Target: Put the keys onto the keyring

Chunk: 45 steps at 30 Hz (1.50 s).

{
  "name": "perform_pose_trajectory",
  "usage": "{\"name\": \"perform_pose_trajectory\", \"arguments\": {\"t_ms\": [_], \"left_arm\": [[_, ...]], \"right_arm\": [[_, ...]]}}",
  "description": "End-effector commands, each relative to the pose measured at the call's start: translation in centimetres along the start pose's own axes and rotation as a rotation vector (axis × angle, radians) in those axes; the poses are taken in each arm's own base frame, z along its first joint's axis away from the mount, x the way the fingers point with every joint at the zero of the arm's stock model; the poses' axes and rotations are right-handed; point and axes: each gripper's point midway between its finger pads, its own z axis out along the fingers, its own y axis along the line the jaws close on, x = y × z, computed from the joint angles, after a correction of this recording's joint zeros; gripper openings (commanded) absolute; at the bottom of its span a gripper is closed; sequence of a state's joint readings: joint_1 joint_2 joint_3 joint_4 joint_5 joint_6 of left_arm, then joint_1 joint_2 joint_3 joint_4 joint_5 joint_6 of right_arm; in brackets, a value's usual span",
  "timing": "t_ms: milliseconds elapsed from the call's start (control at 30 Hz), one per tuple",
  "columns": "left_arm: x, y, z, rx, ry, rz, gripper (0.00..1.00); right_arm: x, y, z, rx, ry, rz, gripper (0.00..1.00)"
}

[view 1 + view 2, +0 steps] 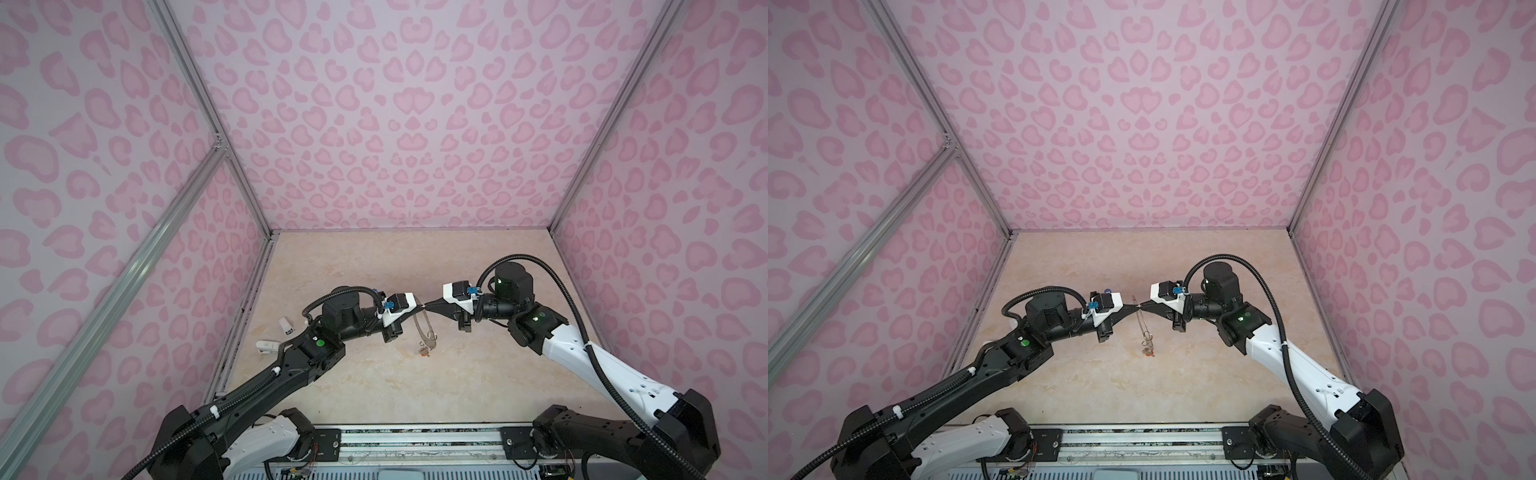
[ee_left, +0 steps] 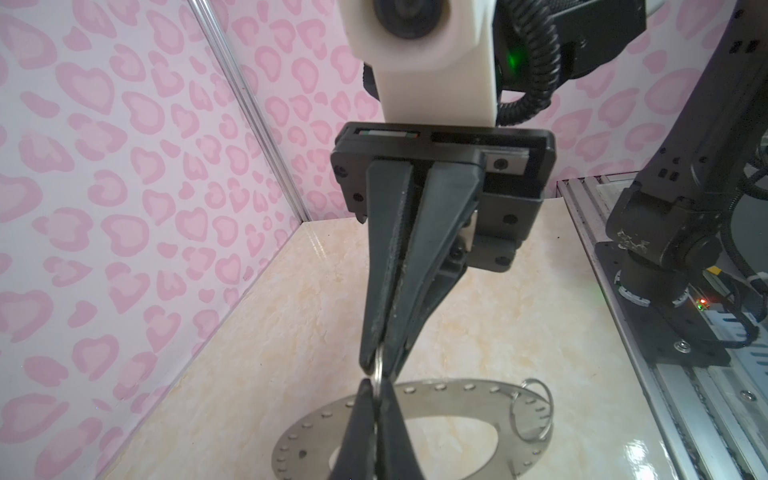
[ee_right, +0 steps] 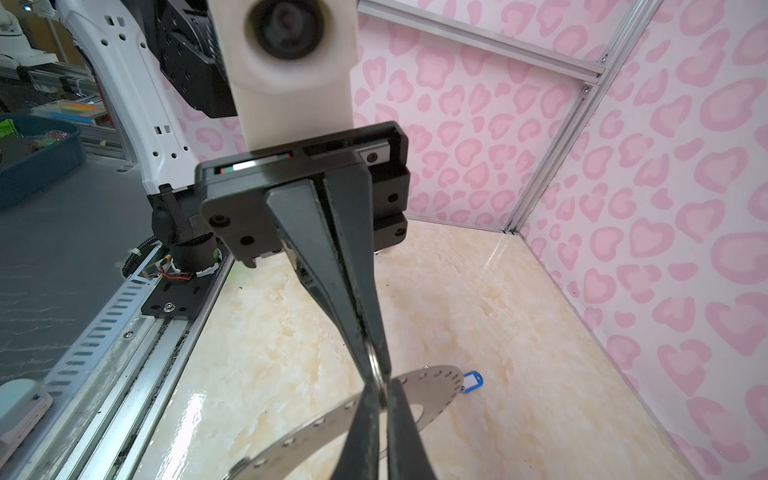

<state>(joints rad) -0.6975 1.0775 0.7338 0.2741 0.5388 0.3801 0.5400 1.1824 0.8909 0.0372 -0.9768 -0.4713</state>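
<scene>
— How far along is it?
— About half, it seems. The blue-tagged keys [image 3: 471, 381] lie loose on the table [image 1: 374, 395], apart from the ring. The left gripper [image 1: 419, 308] pinches the keyring [image 2: 457, 401] at its top rim, holding it on edge. The orange-tagged keys [image 1: 423, 353] hang at its low end, seemingly attached. The right gripper [image 1: 1145, 306] pinches the same rim.
— What remains?
— The blue set.

- No words, numbers, brand marks or signs can be read in any of the views.
- The blue key tag [image 3: 472, 381] lying on the worktop [image 3: 498, 291] has a white label panel, and no writing on it is legible.
</scene>
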Motion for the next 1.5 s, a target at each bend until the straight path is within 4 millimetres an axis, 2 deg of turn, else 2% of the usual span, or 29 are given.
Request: {"name": "perform_pose_trajectory", "arguments": {"t_ms": [0,100,233,300,333,433,600,733,867,1033,1133,1267,1400,1467], "left_arm": [[-0.9,0.1,0.1,0.012,-0.024,0.021,0.04],[-0.5,0.2,0.3,0.013,0.001,0.022,0.06],[-0.2,1.1,0.1,-0.036,0.036,0.053,0.31],[-0.2,1.6,0.0,-0.063,0.055,0.078,0.40],[0.5,1.6,0.0,-0.062,0.098,0.079,0.41],[1.2,1.4,0.3,-0.065,0.178,0.147,0.42],[1.1,0.6,0.7,-0.046,0.213,0.224,0.40],[1.4,0.5,1.1,-0.037,0.243,0.244,0.37],[1.6,0.7,1.4,-0.048,0.262,0.247,0.26],[1.8,0.4,1.7,-0.034,0.272,0.249,0.24],[1.9,0.2,1.9,-0.025,0.274,0.250,0.17],[2.2,-0.1,2.1,-0.016,0.281,0.251,0.14],[1.7,-0.1,2.1,-0.018,0.259,0.244,0.03],[1.4,0.0,2.1,-0.027,0.244,0.232,0.03]], "right_arm": [[0.3,0.2,0.1,-0.018,0.014,0.003,0.02],[0.2,0.1,0.0,-0.007,0.016,-0.004,0.00],[1.1,-0.2,-0.2,0.017,0.067,0.003,0.00],[1.7,-0.2,-0.3,0.021,0.104,0.011,0.00],[1.9,-0.3,-0.3,0.028,0.121,0.016,0.00],[2.6,-0.5,-0.4,0.038,0.179,0.033,0.00],[3.7,-0.1,-0.3,0.020,0.273,0.030,0.00],[3.5,-0.1,-0.2,0.017,0.268,0.027,0.00],[3.5,0.0,-0.2,0.014,0.271,0.029,0.00],[3.2,-0.1,-0.1,0.015,0.255,0.025,0.00],[2.9,-0.1,-0.1,0.012,0.246,0.022,0.00],[2.5,-0.2,0.0,0.015,0.232,0.018,0.00],[2.7,-0.1,0.0,0.011,0.235,0.018,0.00],[2.7,-0.3,0.0,0.024,0.239,0.009,0.12]]}}
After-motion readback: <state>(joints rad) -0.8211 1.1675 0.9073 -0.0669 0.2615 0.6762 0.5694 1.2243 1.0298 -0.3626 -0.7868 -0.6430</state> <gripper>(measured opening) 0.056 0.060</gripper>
